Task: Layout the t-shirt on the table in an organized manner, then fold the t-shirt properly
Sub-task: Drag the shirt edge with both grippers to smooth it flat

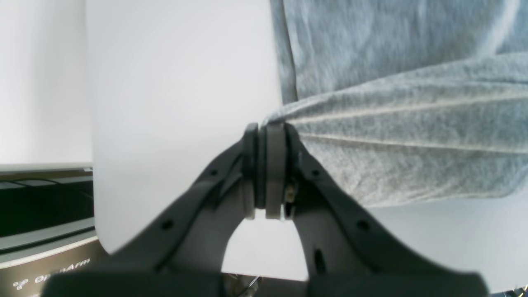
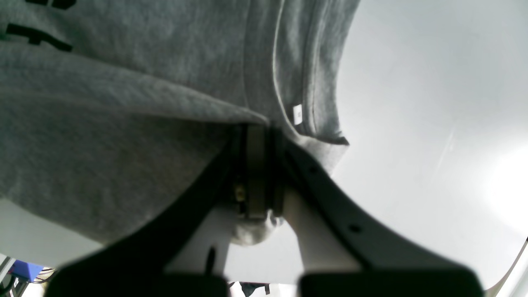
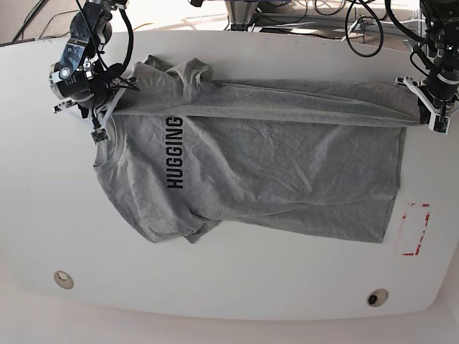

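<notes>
- Lying spread across the large white smooth table [image 3: 237, 287]: heather-grey cotton t-shirt [image 3: 272, 172] with black "HUGGING" lettering, collar toward the base view's left, hem toward the right.
- Folded over along the far edge, one long strip of fabric raised and stretched taut between both arms.
- Left gripper [image 1: 266, 136] clamped tight on the hem corner, fabric fanning out in pleats.
- Right gripper [image 2: 258, 132] clamped tight on cloth near the collar.
- Marked beside the hem: red dashed rectangle [image 3: 414, 229].
</notes>
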Available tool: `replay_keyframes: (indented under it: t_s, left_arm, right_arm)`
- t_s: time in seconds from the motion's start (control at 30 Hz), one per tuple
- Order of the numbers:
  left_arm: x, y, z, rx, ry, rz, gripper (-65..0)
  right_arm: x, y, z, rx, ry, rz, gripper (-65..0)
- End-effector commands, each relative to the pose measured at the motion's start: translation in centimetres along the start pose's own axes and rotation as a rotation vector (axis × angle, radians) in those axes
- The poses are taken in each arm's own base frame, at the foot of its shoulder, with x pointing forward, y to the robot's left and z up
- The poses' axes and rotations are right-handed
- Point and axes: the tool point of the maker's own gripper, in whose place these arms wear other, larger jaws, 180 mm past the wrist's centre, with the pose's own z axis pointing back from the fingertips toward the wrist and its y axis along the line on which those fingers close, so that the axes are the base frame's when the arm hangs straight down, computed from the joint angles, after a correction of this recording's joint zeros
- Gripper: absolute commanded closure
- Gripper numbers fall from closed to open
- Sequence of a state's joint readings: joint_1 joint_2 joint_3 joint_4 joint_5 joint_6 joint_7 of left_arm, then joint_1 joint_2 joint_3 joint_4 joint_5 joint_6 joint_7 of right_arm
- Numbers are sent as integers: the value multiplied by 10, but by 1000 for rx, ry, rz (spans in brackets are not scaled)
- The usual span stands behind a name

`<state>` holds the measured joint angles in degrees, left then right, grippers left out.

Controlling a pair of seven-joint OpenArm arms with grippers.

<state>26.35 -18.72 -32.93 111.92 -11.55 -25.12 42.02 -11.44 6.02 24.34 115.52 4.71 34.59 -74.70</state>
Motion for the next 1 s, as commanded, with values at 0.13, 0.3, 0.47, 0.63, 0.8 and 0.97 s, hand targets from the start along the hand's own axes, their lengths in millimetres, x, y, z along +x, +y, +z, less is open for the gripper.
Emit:
replay_keyframes:
  t_s: [0.13,0.3,0.47,0.63,0.8,0.97]
  left_arm:
    - [22,-2,-9,-5,-53,-12,-10]
    - [24,-12,-12,-34,-53,-26,-11]
    - [19,-17,-17,-57,-32,-45,-13]
    - [18,-7,-26,-47,-18,-40,-135]
    - [18,3,-35,-22,-7,-23,-469]
    - [22,20,-33,48,0,-61,-569]
  right_arm:
    - [19,-10,-1,-19,-41,-5,0]
    - [23,-11,-3,-18,-45,-11,0]
    - [29,-12,-3,-21,-69,-20,-30]
    - [32,-13,-2,-24,-77,-18,-238]
    - [36,-13,-1,-24,-87,-10,-496]
    - [34,-12,5,-28,-94,-1,-606]
